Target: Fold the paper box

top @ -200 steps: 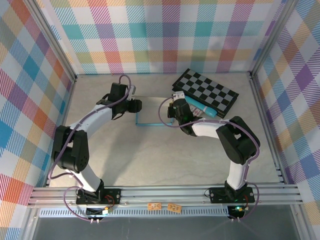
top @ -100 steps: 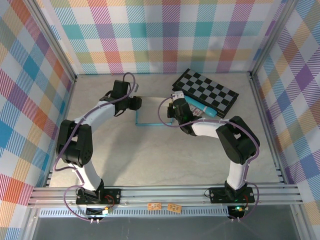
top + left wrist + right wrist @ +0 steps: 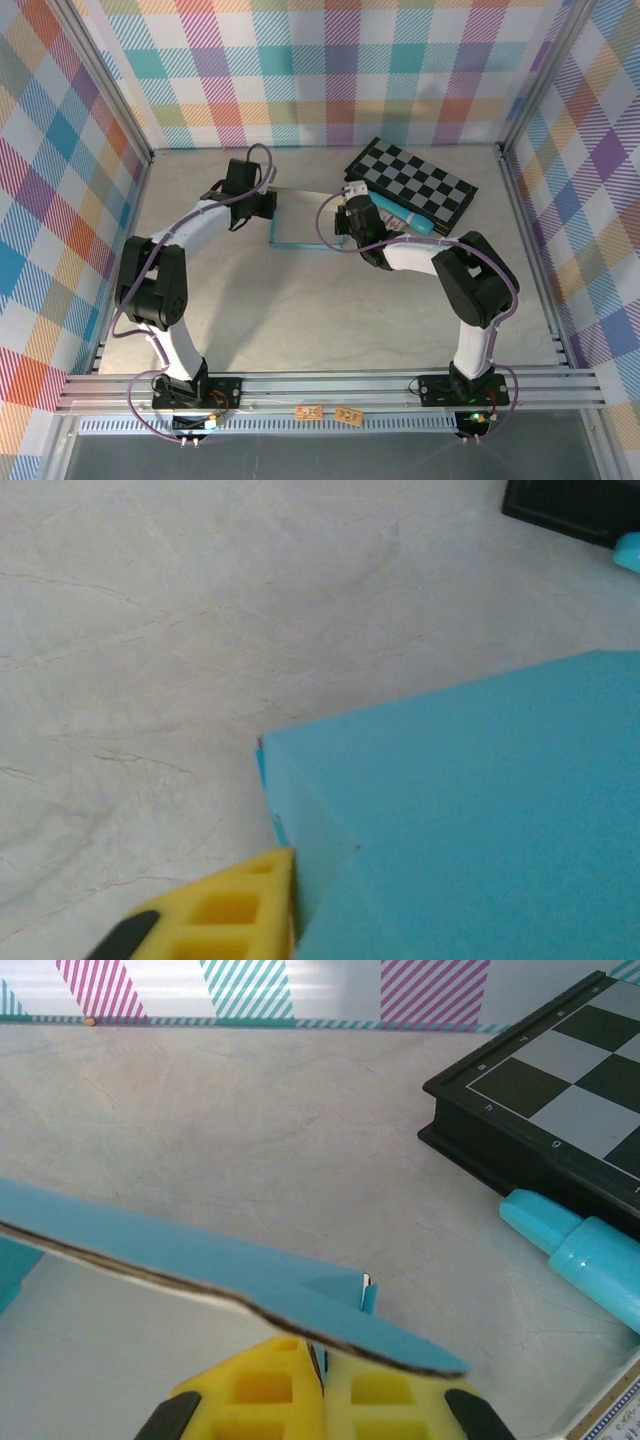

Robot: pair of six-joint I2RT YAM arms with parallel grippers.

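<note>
Top external: the paper box (image 3: 305,222) lies on the table (image 3: 300,300) toward the far side, between both grippers, pale inner face up, with a teal rim along its near edge. Left gripper (image 3: 268,206) at the box's left edge, right gripper (image 3: 346,222) at its right edge. Checkerboard (image 3: 412,187) behind and to the right, a teal tube (image 3: 405,215) along its near side.

Left wrist: one yellow finger (image 3: 235,912) pressed against a teal box wall, gripper pinching that edge; other finger hidden behind the cardboard.

Right wrist: both yellow fingers (image 3: 260,1390) pressed together on a thin teal flap held clear of the table.

Writing: small white characters on the checkerboard's rim, too small to read. Two orange tags (image 3: 330,412) on the front rail, print illegible.
</note>
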